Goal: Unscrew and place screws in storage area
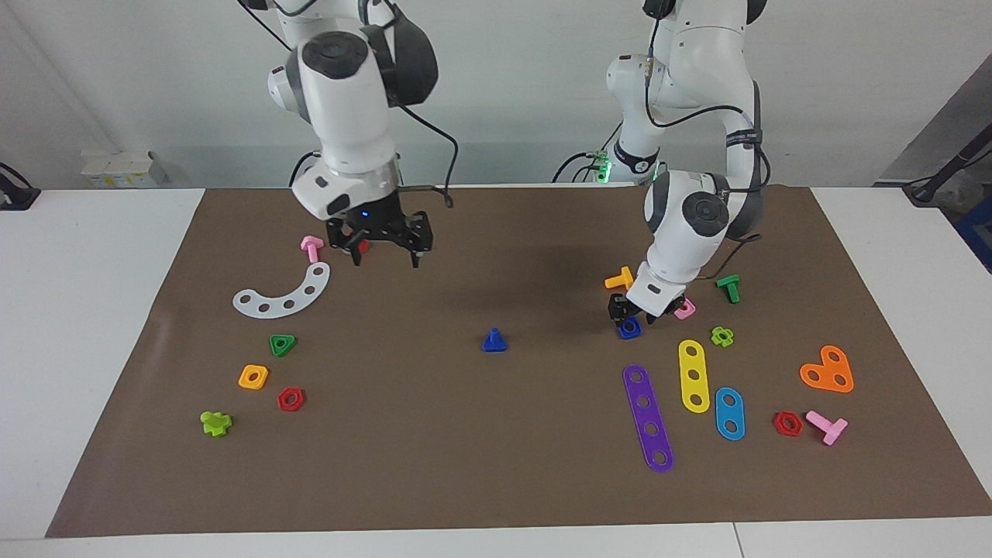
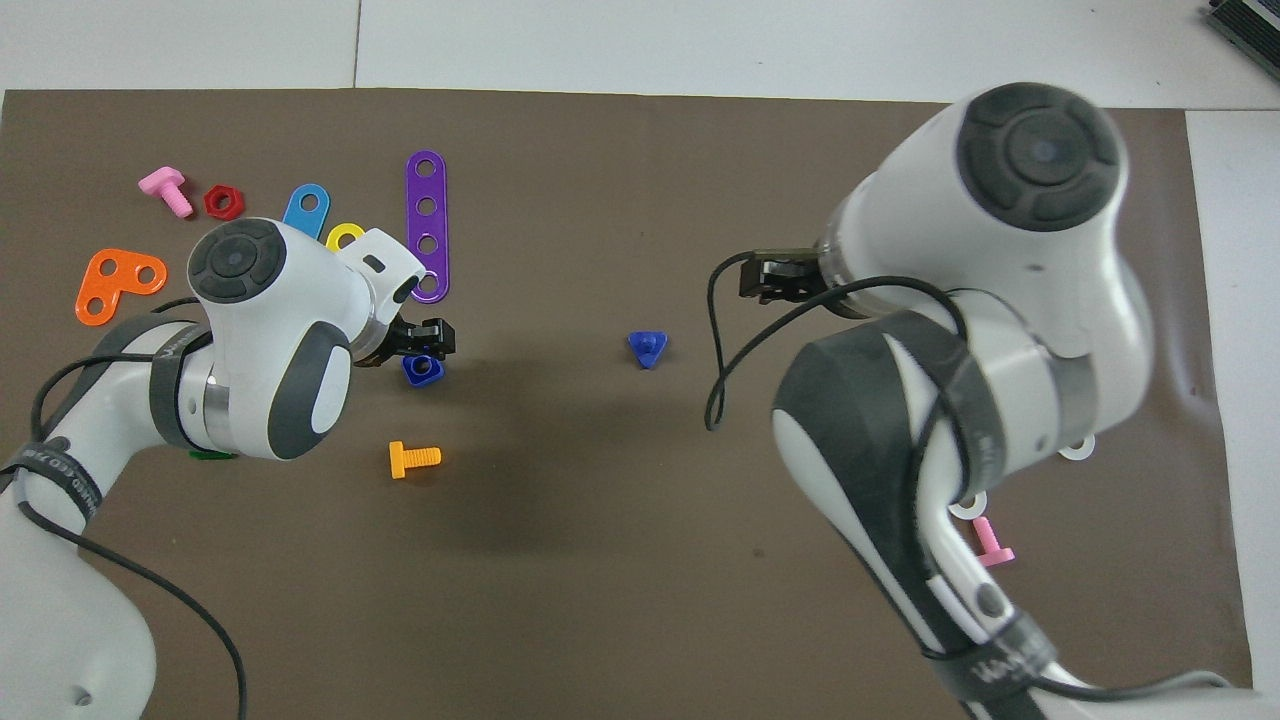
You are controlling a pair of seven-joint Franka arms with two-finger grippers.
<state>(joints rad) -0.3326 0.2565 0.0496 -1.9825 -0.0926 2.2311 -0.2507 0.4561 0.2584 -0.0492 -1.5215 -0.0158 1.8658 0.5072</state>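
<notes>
On the brown mat [image 1: 496, 465], near its middle, the blue bolt [image 1: 494, 340] is standing head-down with its stem pointing up, apart from both grippers. Its blue nut [image 1: 629, 328] is lying toward the left arm's end of the mat, just beside the left gripper [image 1: 637, 311]. That gripper is hanging low over the mat right next to the nut, its fingers spread and gripping nothing; whether a fingertip is touching the nut I cannot tell. An orange bolt [image 1: 620, 278] is lying a little nearer to the robots than the nut, and a pink nut [image 1: 685, 310] is sitting beside the gripper. A purple strip [image 1: 648, 418], a yellow strip [image 1: 694, 375] and a light-blue strip [image 1: 729, 413] are lying farther from the robots. The right gripper [image 1: 384, 249] is hanging in the air over the mat toward the right arm's end, fingers spread wide and empty, moving quickly. Beside it a pink bolt [image 1: 311, 247] and a white curved strip [image 1: 284, 294] are resting on the mat.
</notes>
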